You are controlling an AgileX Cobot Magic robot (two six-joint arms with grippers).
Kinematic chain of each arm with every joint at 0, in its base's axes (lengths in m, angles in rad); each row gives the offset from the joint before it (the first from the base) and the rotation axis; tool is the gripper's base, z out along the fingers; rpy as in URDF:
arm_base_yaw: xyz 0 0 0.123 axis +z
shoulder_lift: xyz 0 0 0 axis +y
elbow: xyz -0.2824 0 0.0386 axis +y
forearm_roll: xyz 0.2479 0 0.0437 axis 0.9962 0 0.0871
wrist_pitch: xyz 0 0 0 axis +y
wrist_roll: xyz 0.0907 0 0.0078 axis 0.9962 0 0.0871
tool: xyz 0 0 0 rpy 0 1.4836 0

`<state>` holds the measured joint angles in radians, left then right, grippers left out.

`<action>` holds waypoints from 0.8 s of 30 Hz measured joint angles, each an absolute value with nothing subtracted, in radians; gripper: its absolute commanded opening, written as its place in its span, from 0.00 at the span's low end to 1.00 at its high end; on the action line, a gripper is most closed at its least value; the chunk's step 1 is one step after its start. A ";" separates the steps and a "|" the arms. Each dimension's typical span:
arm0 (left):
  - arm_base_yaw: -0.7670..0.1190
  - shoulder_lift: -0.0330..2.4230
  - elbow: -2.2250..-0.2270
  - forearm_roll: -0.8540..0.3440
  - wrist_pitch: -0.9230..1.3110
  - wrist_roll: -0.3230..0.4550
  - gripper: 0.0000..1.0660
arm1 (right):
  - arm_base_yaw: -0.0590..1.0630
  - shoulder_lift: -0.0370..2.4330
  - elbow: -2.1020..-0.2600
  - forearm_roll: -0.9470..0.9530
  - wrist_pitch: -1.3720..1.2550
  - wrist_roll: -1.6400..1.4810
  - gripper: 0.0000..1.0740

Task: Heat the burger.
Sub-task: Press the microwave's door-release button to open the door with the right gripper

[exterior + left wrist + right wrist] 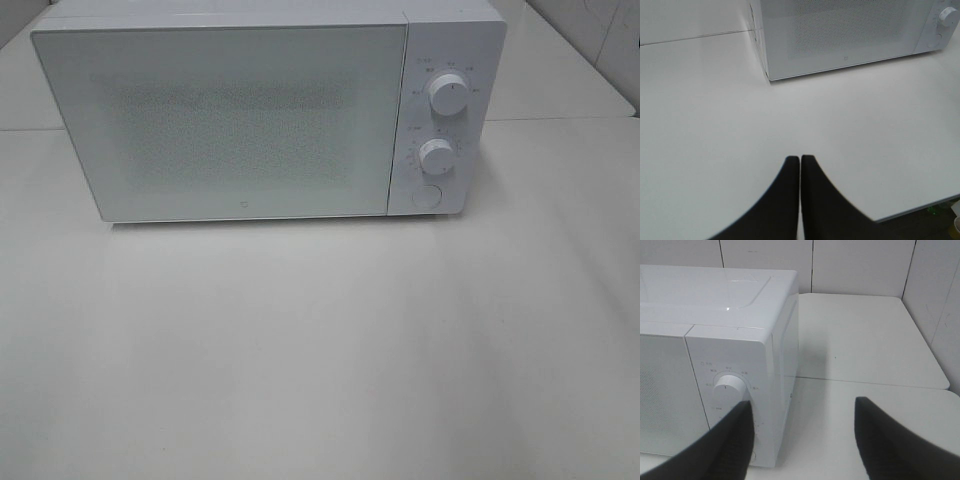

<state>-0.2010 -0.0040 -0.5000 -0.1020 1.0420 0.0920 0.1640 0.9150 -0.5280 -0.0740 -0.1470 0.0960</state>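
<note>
Looking over a white surface (320,350) backed by tiled walls (865,265) and carrying a closed white microwave (250,110). Finding the burger in no view, so not telling its place relative to the jaws, its long axis or its facing. Holding the left gripper (800,157) over the surface, short of the microwave, jaws pressed together. Spreading the right gripper (802,401) wide, jaws gripping nothing, one finger near the upper dial (730,386). Showing the whole door only from high, and the jaws only from the wrists.

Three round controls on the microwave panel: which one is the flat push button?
The bottom button, lowest on the panel. It sits flush, while the upper dial and lower dial above it stick out as knobs.
</note>
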 measured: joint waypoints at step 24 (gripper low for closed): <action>-0.201 -0.004 -0.500 -0.102 1.042 0.092 0.00 | 0.164 1.355 -0.528 -0.074 -0.624 0.096 0.00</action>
